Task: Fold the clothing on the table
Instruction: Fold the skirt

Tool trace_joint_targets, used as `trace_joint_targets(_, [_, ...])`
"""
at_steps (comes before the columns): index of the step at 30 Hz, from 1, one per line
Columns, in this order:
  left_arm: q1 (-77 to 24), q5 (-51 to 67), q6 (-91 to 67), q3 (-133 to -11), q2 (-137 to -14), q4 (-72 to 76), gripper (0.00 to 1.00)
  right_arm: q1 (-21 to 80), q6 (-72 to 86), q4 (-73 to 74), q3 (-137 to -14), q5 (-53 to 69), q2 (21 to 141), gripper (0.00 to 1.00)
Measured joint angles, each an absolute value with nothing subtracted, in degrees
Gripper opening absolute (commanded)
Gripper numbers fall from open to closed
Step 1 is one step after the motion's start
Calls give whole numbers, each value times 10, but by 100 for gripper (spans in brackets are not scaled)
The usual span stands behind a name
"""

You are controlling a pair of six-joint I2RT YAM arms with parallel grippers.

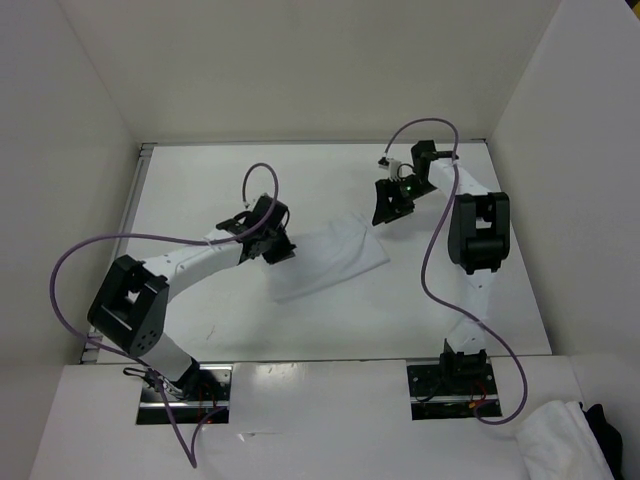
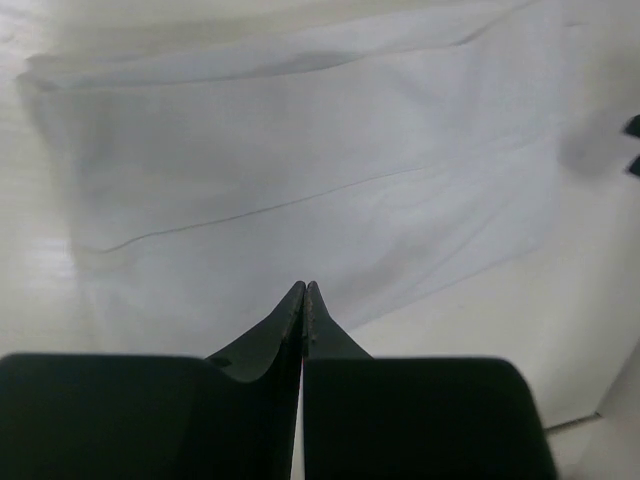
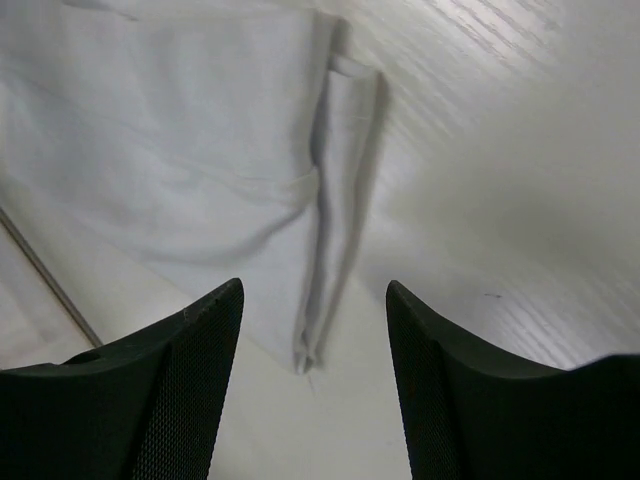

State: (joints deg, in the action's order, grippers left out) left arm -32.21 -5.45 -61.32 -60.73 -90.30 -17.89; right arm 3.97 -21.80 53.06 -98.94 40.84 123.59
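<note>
1. The left gripper (image 2: 305,292) is held above the far-left part of the clothing (image 1: 335,258). Its fingers are pressed together, and no fabric can be seen between them.
2. The clothing is spread flat on the table (image 1: 200,190), near the middle and between the two grippers. Doubled layers are seen along its right edge, so at least one fold is judged to be laid down.
3. Its outline is an elongated rectangle. The long axis is slanted from near-left to far-right, and the far-right corner is pointed towards the right arm.
4. The right gripper (image 3: 313,290) is poised just beyond that far-right end. Its fingers are spread with nothing between them, and the layered edge is seen below the gap.
5. The step in hand is judged to be the pause between folds. For the next move, one short end would probably have to be pinched and carried along the long axis onto the other. The layers must be kept aligned, since thin fabric is easily dragged askew.
</note>
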Motion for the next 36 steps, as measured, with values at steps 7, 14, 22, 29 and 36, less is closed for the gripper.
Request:
trace_joint_targets(7, [-320,-96,-633,-524,-867,-253,1,40,-222,535,-1008,387,1297,61])
trace_joint_targets(14, [-296,-111,-648,-512,-848,-270,1,51,-223,531,-1013,377,1302,55])
trace_joint_targets(22, [-276,-114,-650,-481,-843,-273,2,86,-224,531,-1013,384,1307,47])
trace_joint_targets(29, [-274,-97,-651,-471,-871,-262,2,99,-231,530,-1005,391,1315,12])
trace_joint_targets(36, [-283,-87,-656,-474,-895,-236,1,93,-237,531,-990,395,1308,0])
